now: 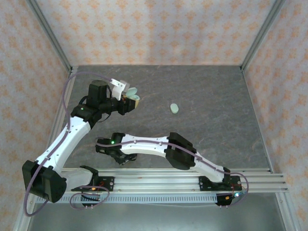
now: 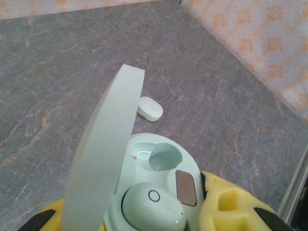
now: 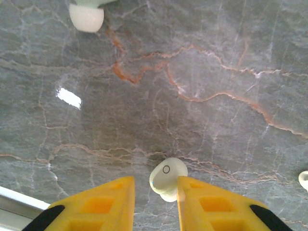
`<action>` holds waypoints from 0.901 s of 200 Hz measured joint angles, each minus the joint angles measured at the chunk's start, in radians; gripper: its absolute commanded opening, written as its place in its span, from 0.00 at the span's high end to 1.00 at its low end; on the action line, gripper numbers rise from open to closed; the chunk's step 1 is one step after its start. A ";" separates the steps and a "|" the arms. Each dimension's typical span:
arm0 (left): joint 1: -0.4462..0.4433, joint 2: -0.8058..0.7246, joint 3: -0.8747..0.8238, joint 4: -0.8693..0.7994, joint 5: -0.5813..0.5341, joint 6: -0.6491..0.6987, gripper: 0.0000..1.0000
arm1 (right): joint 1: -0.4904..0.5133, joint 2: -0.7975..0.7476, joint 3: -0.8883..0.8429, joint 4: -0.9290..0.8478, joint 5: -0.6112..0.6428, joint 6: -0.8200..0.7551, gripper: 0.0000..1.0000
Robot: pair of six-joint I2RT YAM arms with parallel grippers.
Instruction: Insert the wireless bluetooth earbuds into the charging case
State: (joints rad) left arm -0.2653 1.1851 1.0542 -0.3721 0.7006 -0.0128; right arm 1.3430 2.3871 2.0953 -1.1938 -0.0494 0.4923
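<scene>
Near the surface's (image 3: 202, 72) front edge, my right hand (image 3: 155, 185) stands part-open astride one earbud (image 3: 167, 177), which touches only one finger. I should centre over it, then close gently. Toward the far left corner, my left hand (image 1: 131, 102) clamps the open charging case (image 2: 159, 138), one socket (image 2: 161, 158) empty.

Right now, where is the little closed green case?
In the top view, the closed case lies on the grey table toward the back, to the right of the open case.
</scene>
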 measured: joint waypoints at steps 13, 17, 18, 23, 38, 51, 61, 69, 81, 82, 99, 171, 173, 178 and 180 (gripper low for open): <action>0.000 0.000 0.000 -0.008 0.000 0.006 1.00 | -0.005 0.006 0.011 -0.005 -0.003 0.000 0.71; 0.000 0.000 0.000 -0.009 0.000 0.006 1.00 | -0.006 0.009 0.016 -0.008 -0.003 0.000 0.71; 0.000 0.000 0.000 -0.010 0.000 0.007 1.00 | -0.006 0.010 0.016 -0.008 -0.003 0.000 0.71; 0.000 0.000 0.000 -0.010 0.000 0.009 1.00 | -0.008 0.013 0.020 -0.009 -0.003 0.000 0.71; 0.000 0.000 0.000 -0.014 0.000 0.013 1.00 | -0.011 0.026 0.030 -0.017 -0.003 0.000 0.71; 0.000 0.000 0.000 -0.018 0.000 0.013 1.00 | -0.012 0.033 0.030 -0.021 -0.004 0.000 0.71; 0.000 0.000 0.000 -0.020 0.000 0.013 1.00 | -0.011 0.036 0.030 -0.024 -0.004 0.000 0.71; 0.000 0.000 0.000 -0.022 0.000 0.013 1.00 | -0.011 0.038 0.030 -0.026 -0.004 0.000 0.71; 0.000 0.000 0.000 -0.023 0.000 0.013 1.00 | -0.011 0.041 0.032 -0.030 -0.004 0.000 0.71; 0.000 0.000 0.000 -0.023 0.000 0.014 1.00 | -0.011 0.041 0.032 -0.031 -0.004 0.000 0.71; 0.000 0.000 0.000 -0.023 0.000 0.013 1.00 | -0.011 0.046 0.040 -0.040 -0.007 0.000 0.71; 0.000 0.000 0.000 -0.034 0.000 0.016 1.00 | -0.011 0.055 0.065 -0.053 -0.031 0.000 0.73; 0.000 0.000 0.000 -0.034 0.000 0.017 1.00 | -0.011 0.055 0.065 -0.053 -0.031 0.000 0.73; 0.000 0.000 0.000 -0.035 0.000 0.018 1.00 | -0.011 0.056 0.065 -0.055 -0.034 0.000 0.73; 0.000 0.000 0.000 -0.035 0.000 0.018 1.00 | -0.011 0.056 0.065 -0.055 -0.034 0.000 0.73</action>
State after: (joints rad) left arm -0.2657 1.1847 1.0542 -0.4072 0.7006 0.0055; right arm 1.3315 2.4435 2.1601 -1.2491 -0.0834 0.4919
